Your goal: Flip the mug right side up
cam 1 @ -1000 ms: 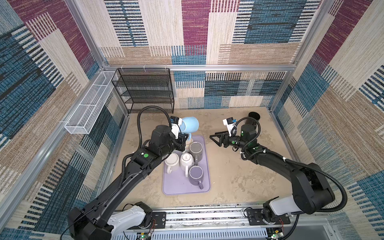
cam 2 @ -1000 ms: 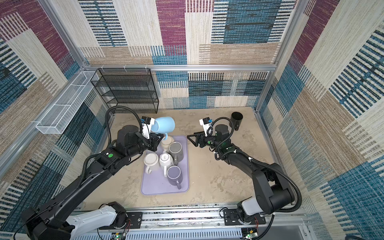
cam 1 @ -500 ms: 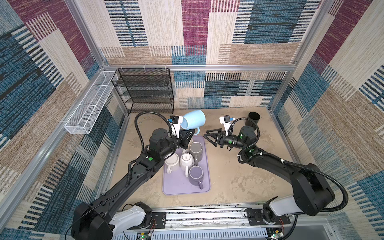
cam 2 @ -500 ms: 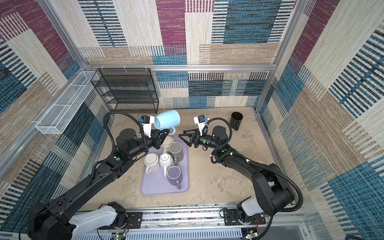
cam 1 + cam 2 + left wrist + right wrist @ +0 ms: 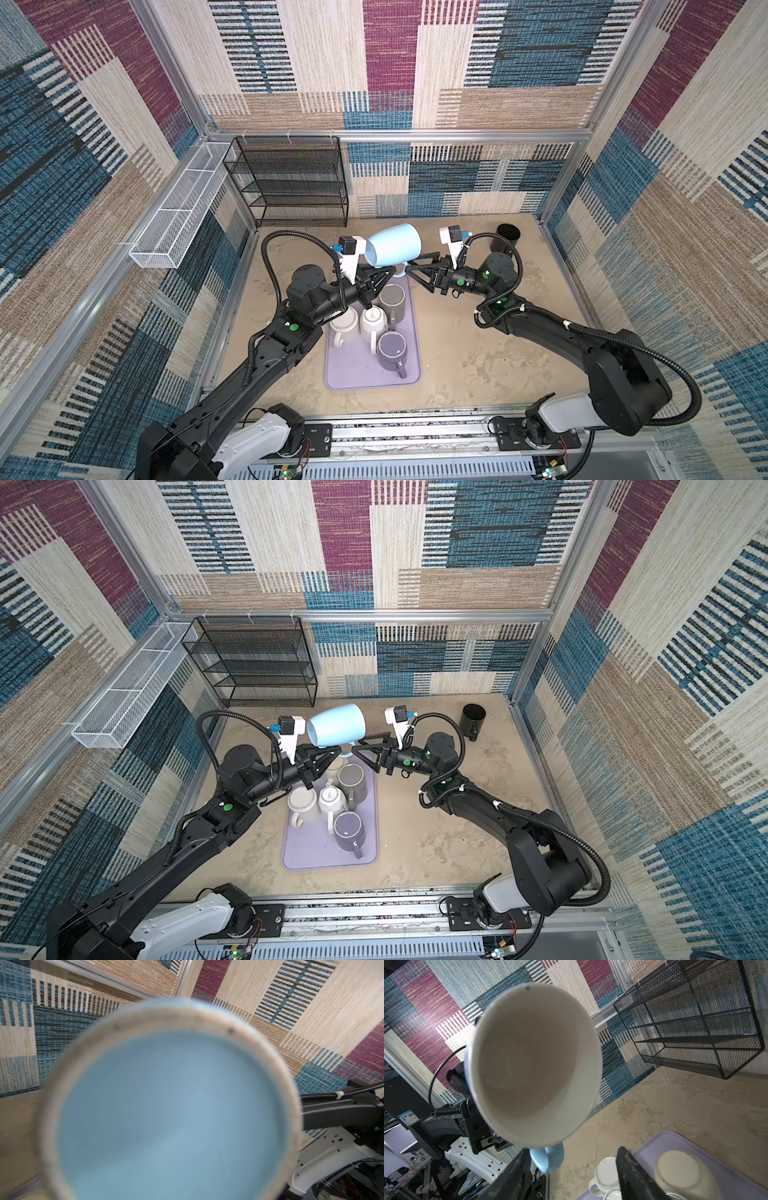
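- Both top views are bright and evenly lit; shadows on the surface (image 5: 457,357) are soft and faint.
- Straight lines bow toward their edges.
- Left wrist view: the light blue mug (image 5: 170,1109) is blurred, the walls (image 5: 342,1012) behind sharp.
- Right wrist view: sharp, dim in one corner.

The mug (image 5: 392,245) is light blue, white inside; the tray (image 5: 357,374) lavender, the rack (image 5: 291,183) black.
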Robot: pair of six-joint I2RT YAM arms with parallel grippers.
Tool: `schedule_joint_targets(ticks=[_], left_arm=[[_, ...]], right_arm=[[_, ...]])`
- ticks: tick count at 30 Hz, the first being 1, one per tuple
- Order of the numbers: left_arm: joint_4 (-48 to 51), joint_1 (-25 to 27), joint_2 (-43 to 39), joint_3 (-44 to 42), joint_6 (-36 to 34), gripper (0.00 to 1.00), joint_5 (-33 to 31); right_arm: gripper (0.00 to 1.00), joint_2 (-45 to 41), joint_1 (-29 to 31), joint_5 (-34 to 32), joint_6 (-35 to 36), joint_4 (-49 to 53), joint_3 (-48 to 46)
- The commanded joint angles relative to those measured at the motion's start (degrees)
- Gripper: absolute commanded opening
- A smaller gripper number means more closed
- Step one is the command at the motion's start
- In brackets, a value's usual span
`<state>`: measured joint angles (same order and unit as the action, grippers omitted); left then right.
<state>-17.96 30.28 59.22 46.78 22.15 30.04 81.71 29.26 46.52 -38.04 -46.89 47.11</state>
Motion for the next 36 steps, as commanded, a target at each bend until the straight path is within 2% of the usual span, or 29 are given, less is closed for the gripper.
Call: schedule_joint_targets(ticks=[1, 9, 17, 36], left_arm=[[-8.8, 0.0, -0.5, -0.5, -1.4, 0.0, 5.7], [-14.0, -0.1, 0.2, -2.0, -0.3, 0.0, 9.8], [-18.7, -0.1, 0.6, -3.0, 0.3, 0.0, 12.2], [-22.9, -0.3, 1.7, -4.8, -0.2, 0.0, 20.4]], right_arm=[[0.62, -1.0, 0.3, 1.9, 0.7, -3.2, -0.6], [0.53, -3.2, 1.4, 3.1, 1.2, -5.1, -1.4], [0.44, -3.8, 2.1, 3.4, -1.9, -8.4, -1.8], [0.26, -5.4, 3.8, 6.0, -4.8, -10.1, -1.8]])
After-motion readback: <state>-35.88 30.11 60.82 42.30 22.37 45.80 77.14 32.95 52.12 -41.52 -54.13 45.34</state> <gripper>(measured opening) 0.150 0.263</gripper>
